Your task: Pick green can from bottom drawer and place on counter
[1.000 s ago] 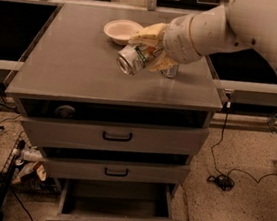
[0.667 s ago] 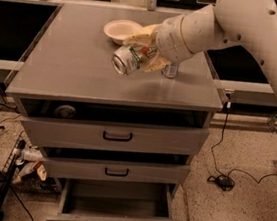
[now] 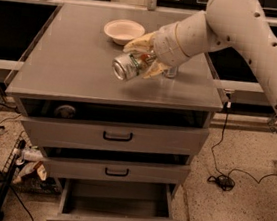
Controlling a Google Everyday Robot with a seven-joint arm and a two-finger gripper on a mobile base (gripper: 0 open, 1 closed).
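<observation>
The green can [image 3: 129, 66] is held on its side, its silver end facing left, a little above the middle of the grey counter [image 3: 68, 63]. My gripper [image 3: 144, 57] comes in from the right on a thick white arm and is shut on the can, its yellowish fingers [image 3: 139, 41] above and below it. The bottom drawer [image 3: 116, 205] is pulled open low in the view, and the part of its inside that shows is empty.
A white bowl [image 3: 123, 30] sits at the back of the counter, just behind the gripper. A second can [image 3: 171, 72] stands mostly hidden behind my wrist. The two upper drawers [image 3: 117, 136] are slightly ajar. Cables lie on the floor right [image 3: 223, 181] and left.
My gripper has lowered the can a little over the counter. The drawers have not moved.
</observation>
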